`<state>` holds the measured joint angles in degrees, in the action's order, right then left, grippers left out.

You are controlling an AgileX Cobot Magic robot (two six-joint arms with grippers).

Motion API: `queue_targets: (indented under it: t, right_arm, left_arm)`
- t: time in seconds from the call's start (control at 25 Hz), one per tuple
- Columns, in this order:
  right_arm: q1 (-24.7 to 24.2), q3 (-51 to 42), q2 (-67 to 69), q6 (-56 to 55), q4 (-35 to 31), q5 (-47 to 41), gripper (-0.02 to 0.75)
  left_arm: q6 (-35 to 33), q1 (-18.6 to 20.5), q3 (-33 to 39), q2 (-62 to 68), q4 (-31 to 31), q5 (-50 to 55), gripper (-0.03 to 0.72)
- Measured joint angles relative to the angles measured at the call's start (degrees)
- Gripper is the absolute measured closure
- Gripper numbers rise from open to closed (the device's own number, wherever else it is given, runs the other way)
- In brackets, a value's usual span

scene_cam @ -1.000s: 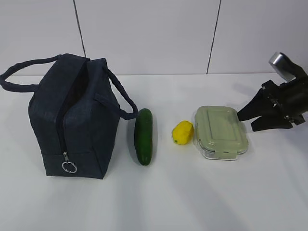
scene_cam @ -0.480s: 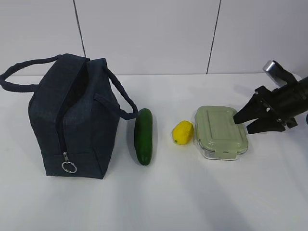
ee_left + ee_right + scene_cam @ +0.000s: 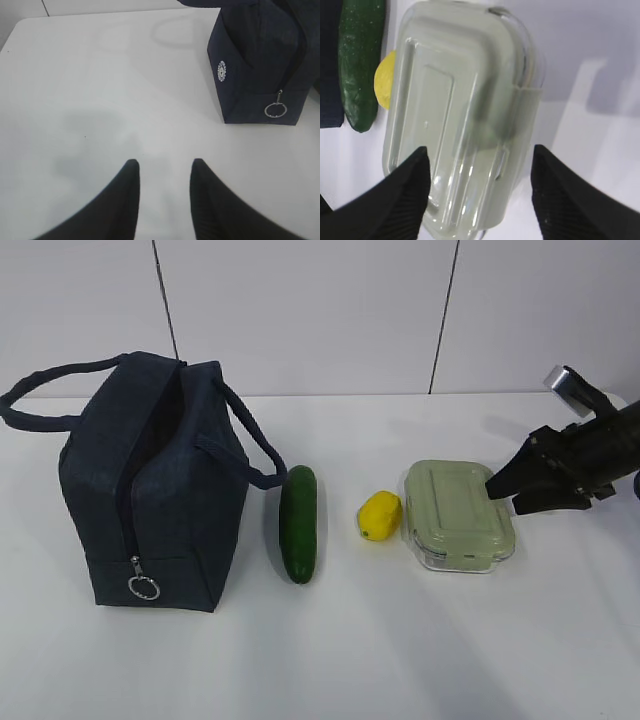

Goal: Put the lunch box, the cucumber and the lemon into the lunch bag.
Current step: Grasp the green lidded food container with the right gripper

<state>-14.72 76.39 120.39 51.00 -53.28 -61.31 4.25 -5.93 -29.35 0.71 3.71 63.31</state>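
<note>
- The right gripper [image 3: 500, 490] has its black fingers spread wide, right over the clear lunch box with the pale green lid [image 3: 459, 514]. It holds nothing.
- The small yellow lemon [image 3: 380, 515] touches the box's left side.
- The long dark green cucumber [image 3: 298, 523] lies between the lemon and the dark blue cloth lunch bag [image 3: 150, 490].
- The left gripper [image 3: 162, 172] hangs part open over the bare white table [image 3: 100, 100].

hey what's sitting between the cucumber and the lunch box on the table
The lemon lies between the cucumber and the lunch box, right beside the box; the exterior view shows it best.
</note>
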Motion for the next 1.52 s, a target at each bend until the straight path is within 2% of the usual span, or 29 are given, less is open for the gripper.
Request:
queue_targets:
  t: [0.24,0.48,1.04,1.52]
  right_arm:
    - [0.00,0.00,0.00,0.21,-0.78,0.23,0.269]
    - [0.00,0.09,0.59,-0.67,-1.56,0.35,0.150]
    - [0.00,0.09,4.74,-0.80,-1.90,-1.00,0.156]
    - [0.00,0.09,5.85,2.76,-5.58,-2.12,0.162]
  left_arm:
    - [0.00,0.00,0.00,0.00,-0.19,0.00,0.445]
    - [0.00,0.00,0.00,0.00,-0.19,0.00,0.445]
    - [0.00,0.00,0.00,0.00,-0.19,0.00,0.445]
    - [0.00,0.00,0.00,0.00,-0.19,0.00,0.445]
